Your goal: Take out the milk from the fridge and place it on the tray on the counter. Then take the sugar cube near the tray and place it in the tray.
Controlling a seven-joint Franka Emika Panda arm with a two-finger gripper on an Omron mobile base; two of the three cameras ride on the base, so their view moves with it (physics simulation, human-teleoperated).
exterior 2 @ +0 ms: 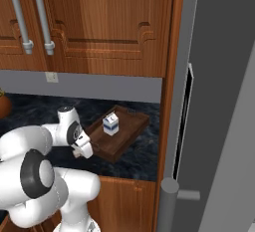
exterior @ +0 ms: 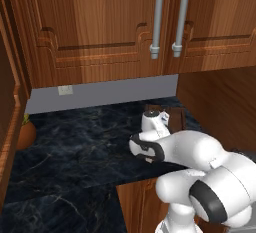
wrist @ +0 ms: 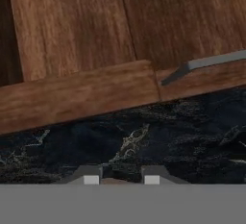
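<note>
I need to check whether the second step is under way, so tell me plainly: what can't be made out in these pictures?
- Sugar cube: a pale speck under the gripper in the left base view, too small to name.
- Whether the parted gripper holds anything: in the hand view only its fingertips show.
- Tray, near left corner: the arm covers it in the right base view; the milk stands in it.
- Fridge interior: door hides it.

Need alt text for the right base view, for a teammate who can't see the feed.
The milk stands upright in the tray on the counter, beside the grey fridge. The white arm reaches from the lower left, its gripper low at the tray's near end. Wooden cabinets hang above.
</note>
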